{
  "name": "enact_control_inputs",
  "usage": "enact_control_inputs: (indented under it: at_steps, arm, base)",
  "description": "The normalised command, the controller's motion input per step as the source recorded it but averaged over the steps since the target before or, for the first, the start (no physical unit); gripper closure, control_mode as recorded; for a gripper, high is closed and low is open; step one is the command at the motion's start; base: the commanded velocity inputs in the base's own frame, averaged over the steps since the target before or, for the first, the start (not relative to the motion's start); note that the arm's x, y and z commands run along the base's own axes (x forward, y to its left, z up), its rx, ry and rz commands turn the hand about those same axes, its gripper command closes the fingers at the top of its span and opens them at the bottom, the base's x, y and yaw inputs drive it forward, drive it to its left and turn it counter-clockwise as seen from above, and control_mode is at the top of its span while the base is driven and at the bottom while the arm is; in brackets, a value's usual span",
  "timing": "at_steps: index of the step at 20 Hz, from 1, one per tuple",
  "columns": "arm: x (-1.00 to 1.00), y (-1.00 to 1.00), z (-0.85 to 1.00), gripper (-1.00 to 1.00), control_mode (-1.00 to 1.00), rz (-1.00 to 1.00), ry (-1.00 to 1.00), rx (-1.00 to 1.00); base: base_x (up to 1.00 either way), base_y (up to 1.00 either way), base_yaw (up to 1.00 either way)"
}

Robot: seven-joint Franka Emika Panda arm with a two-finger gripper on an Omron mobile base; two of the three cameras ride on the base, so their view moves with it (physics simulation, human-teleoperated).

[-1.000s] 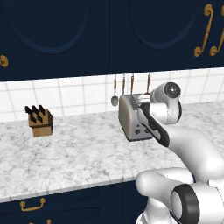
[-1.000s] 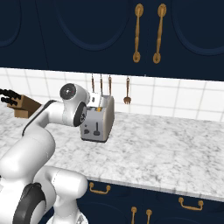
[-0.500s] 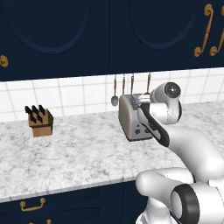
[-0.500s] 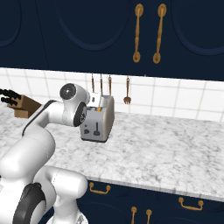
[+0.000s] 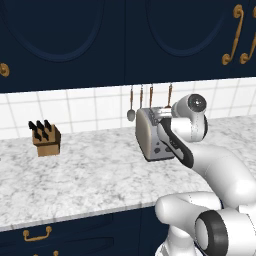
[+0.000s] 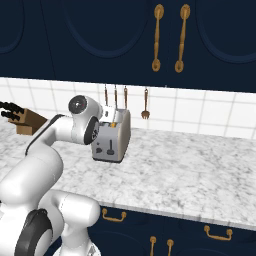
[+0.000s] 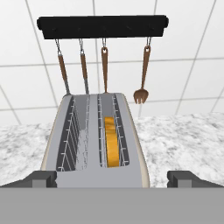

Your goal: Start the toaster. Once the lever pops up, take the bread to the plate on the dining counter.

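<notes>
Boxy silver-grey metal toaster (image 5: 154, 139) w/ rounded top stands upright on the white-grey speckled marble countertop (image 5: 95, 175), near the tiled wall; dark controls on its end face. Two top slots w/ wire guides. Tan-orange bread slice (image 7: 112, 141) sits on edge in the right slot in hand view, sunk low; other slot empty.

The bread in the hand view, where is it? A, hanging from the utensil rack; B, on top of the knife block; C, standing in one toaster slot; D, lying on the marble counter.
C: the bread stands on edge inside one slot of the toaster, the other slot bare.
</notes>
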Motion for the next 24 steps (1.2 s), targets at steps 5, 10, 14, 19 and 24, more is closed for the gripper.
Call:
enact_control_inputs:
  at_steps: [5,10,14,19,24]
  arm:
    - [0.00,0.00,0.00,-1.00,-1.00,0.00,0.00,0.00]
    - [0.00,0.00,0.00,-1.00,-1.00,0.00,0.00,0.00]
    - [0.00,0.00,0.00,-1.00,-1.00,0.00,0.00,0.00]
    - [0.00,0.00,0.00,-1.00,-1.00,0.00,0.00,0.00]
    - [0.00,0.00,0.00,-1.00,-1.00,0.00,0.00,0.00]
  base:
    - [0.00,0.00,0.00]
    - [0.00,0.00,0.00]
    - [0.00,0.00,0.00]
    - [0.00,0.00,0.00]
    - [0.00,0.00,0.00]
